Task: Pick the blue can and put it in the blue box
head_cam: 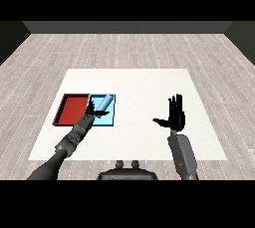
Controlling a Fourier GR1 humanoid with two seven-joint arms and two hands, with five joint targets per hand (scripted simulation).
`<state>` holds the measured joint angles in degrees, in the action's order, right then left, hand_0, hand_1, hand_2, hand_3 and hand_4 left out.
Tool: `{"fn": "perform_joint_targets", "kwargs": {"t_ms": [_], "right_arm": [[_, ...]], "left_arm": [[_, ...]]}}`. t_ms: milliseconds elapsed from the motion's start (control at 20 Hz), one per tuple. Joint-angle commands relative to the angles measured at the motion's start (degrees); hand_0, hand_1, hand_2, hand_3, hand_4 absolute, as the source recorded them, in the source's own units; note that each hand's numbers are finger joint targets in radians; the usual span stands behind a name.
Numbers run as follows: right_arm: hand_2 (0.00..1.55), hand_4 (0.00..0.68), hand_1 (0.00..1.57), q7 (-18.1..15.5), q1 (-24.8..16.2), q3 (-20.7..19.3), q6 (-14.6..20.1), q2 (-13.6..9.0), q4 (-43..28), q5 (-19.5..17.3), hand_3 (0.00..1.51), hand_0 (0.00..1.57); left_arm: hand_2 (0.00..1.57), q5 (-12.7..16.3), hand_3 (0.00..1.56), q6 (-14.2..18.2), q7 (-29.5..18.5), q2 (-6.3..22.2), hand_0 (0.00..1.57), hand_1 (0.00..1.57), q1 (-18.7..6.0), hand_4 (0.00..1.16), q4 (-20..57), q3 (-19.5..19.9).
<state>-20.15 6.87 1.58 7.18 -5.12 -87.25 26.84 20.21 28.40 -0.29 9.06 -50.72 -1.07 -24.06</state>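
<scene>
The blue can (103, 102) lies on its side inside the light blue tray (108, 121), tilted from upper right to lower left. My left hand (92, 108) reaches over the tray's left part with its fingers spread, just beside the can's lower end and not curled round it. Out to the right, my right hand (175, 113) is held upright above the white table with straight fingers and the thumb stuck out to the left, holding nothing.
The red tray (71, 108) lies directly left of the light blue tray, sharing an edge with it. The white table (144, 87) spreads wide between the trays and my right hand.
</scene>
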Motion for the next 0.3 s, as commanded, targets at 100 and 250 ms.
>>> {"fn": "perform_joint_targets", "kwargs": {"t_ms": [100,250], "right_arm": [[0.0,0.0,0.0,-0.5,1.0,0.6,-0.2,0.6,1.2,-0.9,0.0,0.0],[0.0,0.0,0.0,0.8,2.1,0.9,-2.0,-1.3,2.3,-1.5,0.0,0.0]], "left_arm": [[0.0,4.2,0.0,4.2,-12.1,-0.2,0.0,0.0,1.7,0.0,-6.7,5.4],[0.0,4.2,0.0,1.1,-19.7,3.8,0.0,0.0,2.4,0.0,-8.9,6.3]]}}
